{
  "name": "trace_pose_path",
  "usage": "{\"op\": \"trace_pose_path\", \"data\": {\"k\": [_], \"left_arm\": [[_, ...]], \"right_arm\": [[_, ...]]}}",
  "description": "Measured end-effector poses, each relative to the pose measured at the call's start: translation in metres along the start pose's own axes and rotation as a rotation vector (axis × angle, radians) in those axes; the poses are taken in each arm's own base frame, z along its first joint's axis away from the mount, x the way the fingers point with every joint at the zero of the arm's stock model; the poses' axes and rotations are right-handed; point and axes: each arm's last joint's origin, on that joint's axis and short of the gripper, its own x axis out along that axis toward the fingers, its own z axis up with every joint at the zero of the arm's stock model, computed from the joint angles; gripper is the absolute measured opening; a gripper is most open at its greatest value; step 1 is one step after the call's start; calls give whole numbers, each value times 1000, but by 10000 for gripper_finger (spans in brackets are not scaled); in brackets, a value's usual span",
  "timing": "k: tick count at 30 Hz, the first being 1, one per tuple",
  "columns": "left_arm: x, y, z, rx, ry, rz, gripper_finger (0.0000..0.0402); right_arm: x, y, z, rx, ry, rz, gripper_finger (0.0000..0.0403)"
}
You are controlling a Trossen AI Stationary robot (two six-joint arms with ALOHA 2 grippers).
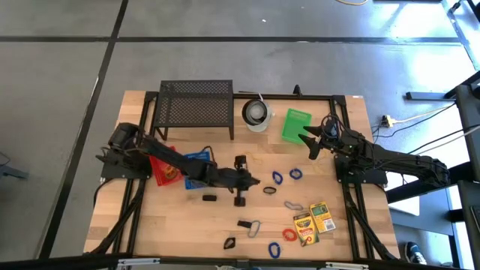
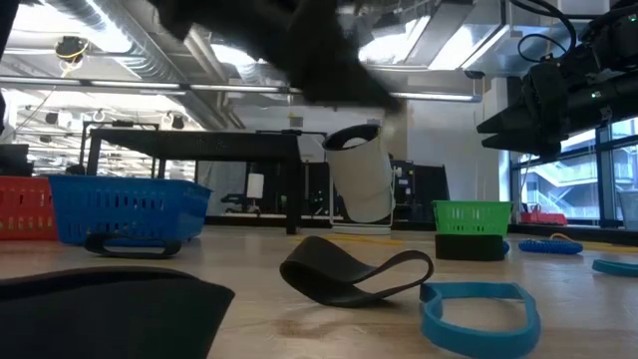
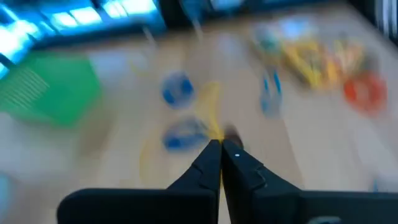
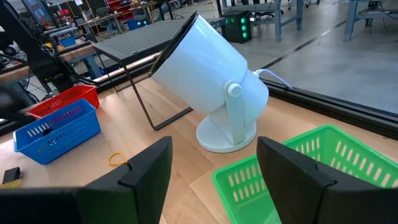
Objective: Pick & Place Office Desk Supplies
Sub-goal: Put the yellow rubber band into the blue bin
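Wooden table (image 1: 180,225) lies bare along its left edge; left gripper (image 1: 255,181) is pinched closed mid-table on a yellow rubber band, right gripper (image 1: 306,140) gapes beside green basket (image 1: 297,124).

Grey concrete floor (image 1: 60,112) with dark seams surrounds the table; windows (image 2: 568,179) and ceiling ducts (image 2: 120,45) behind.
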Motion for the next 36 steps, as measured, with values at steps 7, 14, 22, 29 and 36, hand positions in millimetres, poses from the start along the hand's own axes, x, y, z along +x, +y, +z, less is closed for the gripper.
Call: {"op": "trace_pose_path", "data": {"k": [7, 14, 22, 29, 36], "left_arm": [[-24, 14, 51, -115, -361, 157, 3], [-34, 11, 66, -106, -496, 165, 3], [-37, -8, 43, -124, -249, 294, 3], [-81, -8, 23, -259, 43, 414, 3], [-132, 8, -8, -479, 401, 512, 3]], "right_arm": [[0, 0, 0, 0, 0, 0, 237], [0, 0, 0, 0, 0, 0, 237], [0, 0, 0, 0, 0, 0, 237], [0, 0, 0, 0, 0, 0, 237], [0, 0, 0, 0, 0, 0, 237]]}}
